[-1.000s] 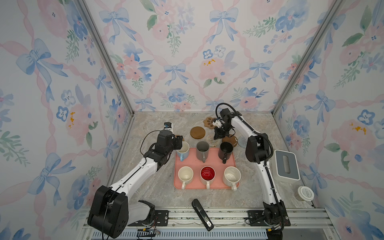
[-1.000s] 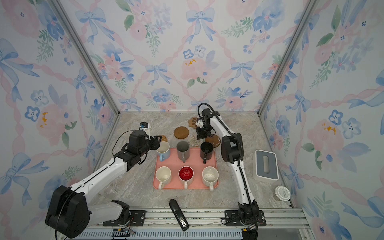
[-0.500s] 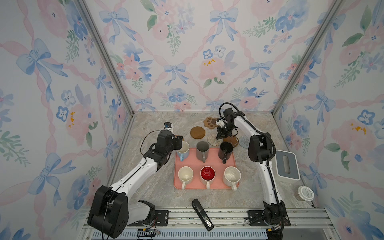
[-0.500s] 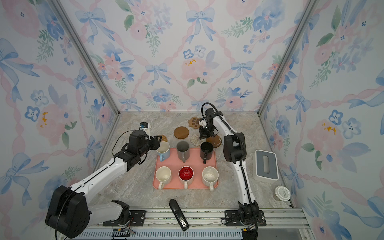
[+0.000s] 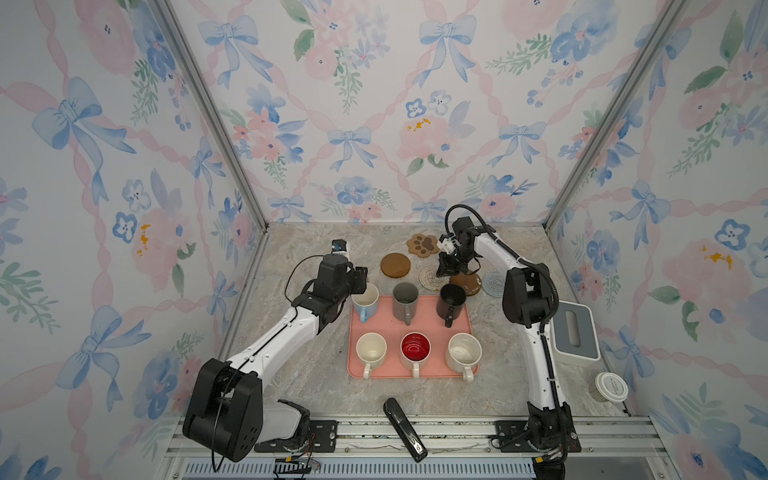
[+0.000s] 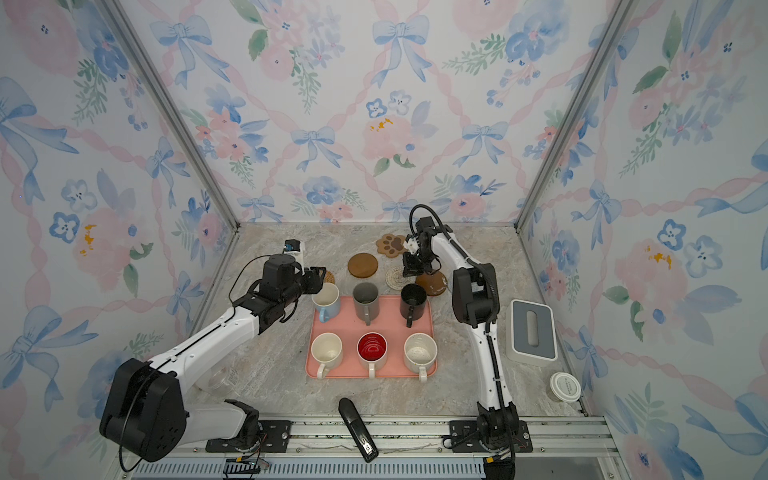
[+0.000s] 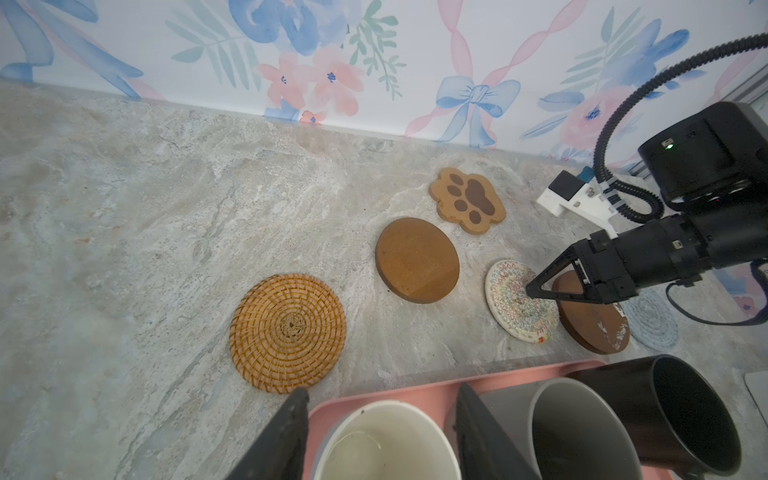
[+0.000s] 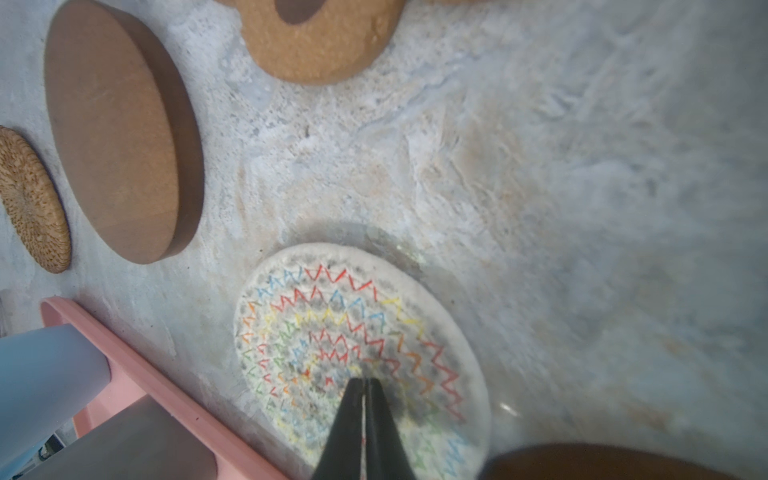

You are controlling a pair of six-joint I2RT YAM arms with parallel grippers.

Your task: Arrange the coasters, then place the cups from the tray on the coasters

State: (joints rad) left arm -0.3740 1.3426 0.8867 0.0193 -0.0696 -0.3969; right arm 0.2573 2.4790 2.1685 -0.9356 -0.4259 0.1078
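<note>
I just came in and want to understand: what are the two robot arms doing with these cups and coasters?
The right gripper, shut, rests its tips on the cream crochet coaster on the table behind the tray, apparently to slide it into place. The left gripper is held part-open in the air above the light blue mug; it is not gripping it. All six mugs stand on the tray.

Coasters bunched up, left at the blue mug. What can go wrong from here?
The right gripper, shut, has its tips on the cream crochet coaster, which lies against the stained brown coaster; dragging may bunch it or shove both.
The left gripper hovers above the light blue mug; on the way down a finger may knock it.
</note>
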